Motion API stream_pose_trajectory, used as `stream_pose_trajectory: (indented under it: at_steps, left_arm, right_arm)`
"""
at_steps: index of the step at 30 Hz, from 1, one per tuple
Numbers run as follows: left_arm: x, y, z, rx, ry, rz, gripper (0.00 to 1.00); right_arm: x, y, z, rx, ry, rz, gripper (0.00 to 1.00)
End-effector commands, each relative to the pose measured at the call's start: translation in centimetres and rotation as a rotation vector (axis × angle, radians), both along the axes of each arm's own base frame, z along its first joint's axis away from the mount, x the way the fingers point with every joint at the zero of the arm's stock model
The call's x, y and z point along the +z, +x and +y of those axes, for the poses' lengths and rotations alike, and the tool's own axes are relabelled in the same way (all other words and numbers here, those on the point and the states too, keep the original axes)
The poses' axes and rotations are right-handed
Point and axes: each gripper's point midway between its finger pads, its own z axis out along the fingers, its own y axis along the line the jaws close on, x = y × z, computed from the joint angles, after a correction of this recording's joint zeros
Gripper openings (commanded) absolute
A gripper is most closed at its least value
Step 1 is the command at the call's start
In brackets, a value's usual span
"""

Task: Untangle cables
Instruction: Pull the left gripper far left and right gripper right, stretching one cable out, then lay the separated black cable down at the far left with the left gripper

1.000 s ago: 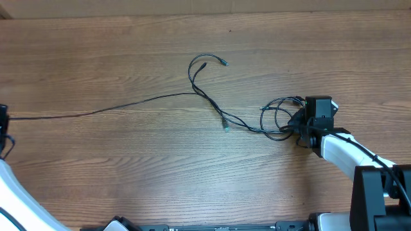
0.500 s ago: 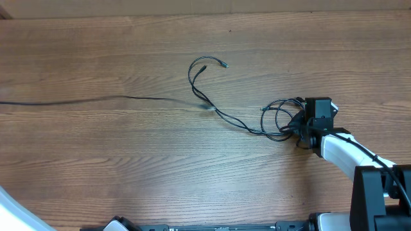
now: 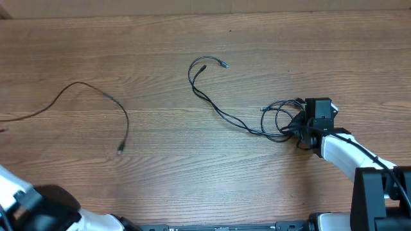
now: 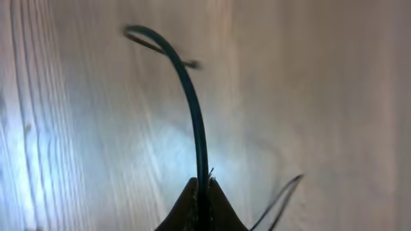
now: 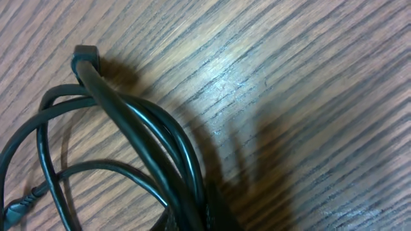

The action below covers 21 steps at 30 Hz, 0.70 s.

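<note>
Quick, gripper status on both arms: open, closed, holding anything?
Left gripper: closed, pinching one loose cable.
Right gripper: closed on the cable bunch.

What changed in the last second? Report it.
The left gripper, shut on one cable, dragged it leftward clear of the rest; its plug end now lies free. The right gripper stayed shut on the coil; the looped cable stayed put.

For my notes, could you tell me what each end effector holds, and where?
Left end effector: one cable, by its cord. Right end effector: the coiled cables, by their bunched strands.
</note>
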Motion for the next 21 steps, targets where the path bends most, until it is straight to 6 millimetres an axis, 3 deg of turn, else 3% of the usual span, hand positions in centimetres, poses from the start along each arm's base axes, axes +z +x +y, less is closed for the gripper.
stream_pose_trajectory:
  at_steps: [1, 4, 6, 9, 11, 16, 19, 21]
  left_arm:
    - [-3.1, -1.1, 0.6, 0.132, -0.098, 0.044, 0.05]
    - [-4.0, -2.9, 1.6, 0.231, -0.102, 0.074, 0.04]
    - [-4.0, -2.9, 1.8, 0.237, -0.104, 0.067, 0.04]
    - [-4.7, -0.5, -0.3, 0.162, -0.196, -0.001, 0.04]
    - [-5.8, 2.3, -3.0, 0.071, -0.286, -0.053, 0.05]
    - [-9.5, 6.9, -9.6, -0.128, -0.351, -0.006, 0.04]
    - [-11.7, 9.1, -13.8, -0.247, -0.350, 0.030, 0.05]
    - [-13.0, 10.1, -15.8, -0.309, -0.321, 0.053, 0.04]
  right_arm:
    - [-0.1, -0.4, 0.0, 0.000, 0.003, 0.015, 0.04]
    - [-0.1, -0.5, 0.4, 0.012, 0.027, 0.018, 0.05]
    - [-0.2, -0.5, 0.8, 0.022, 0.046, 0.019, 0.06]
    - [-0.2, -0.5, 1.6, 0.043, 0.089, 0.019, 0.10]
    - [-0.2, -0.5, 2.2, 0.058, 0.120, 0.020, 0.28]
    - [-0.3, -0.8, 2.6, 0.068, 0.142, 0.035, 0.81]
    - [-0.5, -1.3, 2.6, 0.067, 0.142, 0.055, 1.00]
    - [-0.7, -1.5, 2.6, 0.066, 0.142, 0.067, 1.00]
